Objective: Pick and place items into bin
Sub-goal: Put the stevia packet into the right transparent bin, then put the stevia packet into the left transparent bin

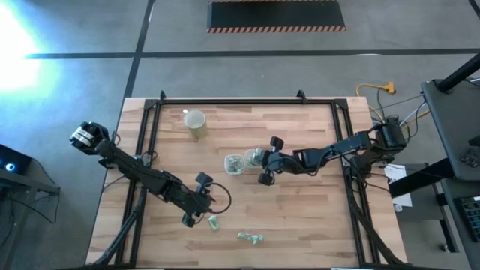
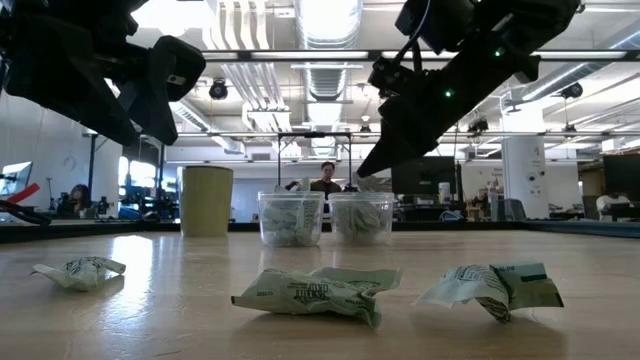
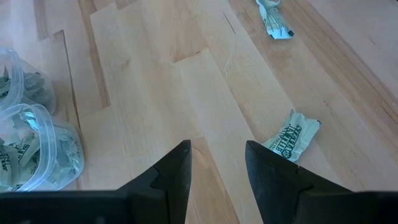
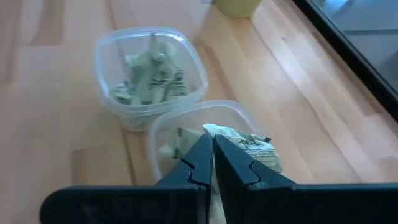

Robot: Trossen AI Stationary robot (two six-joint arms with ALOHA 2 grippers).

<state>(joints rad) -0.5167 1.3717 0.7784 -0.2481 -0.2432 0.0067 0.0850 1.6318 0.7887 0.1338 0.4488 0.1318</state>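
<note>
Two clear plastic bins (image 1: 235, 163) (image 1: 255, 157) stand side by side mid-table, both holding green-and-white wrapped items. My right gripper (image 4: 212, 140) (image 1: 259, 159) hovers over the bin on the right (image 4: 186, 130), shut on one item. My left gripper (image 3: 216, 149) (image 1: 206, 204) is open, low over the bare wood near the table's near edge. A loose item (image 3: 292, 140) (image 1: 214, 223) lies flat just outside one of its fingers, untouched. Two more items (image 1: 250, 238) (image 2: 320, 290) (image 2: 495, 285) lie flat closer to the near edge. My right gripper pinches a wrapped item by one end (image 4: 209, 129) between its two fingertips, coming slanting down from the table's right side. The rest of the wrapper (image 4: 252, 148) sticks out beyond the fingers over the bin's opening. In the low view the fingertips (image 2: 368, 168) stand above the bin's rim.
A beige cup (image 1: 196, 124) (image 2: 207, 200) stands upright toward the far-left part of the table, apart from both arms. Black frame rails run along the table's left, far and right edges. Bare wood lies between the bins and the loose items.
</note>
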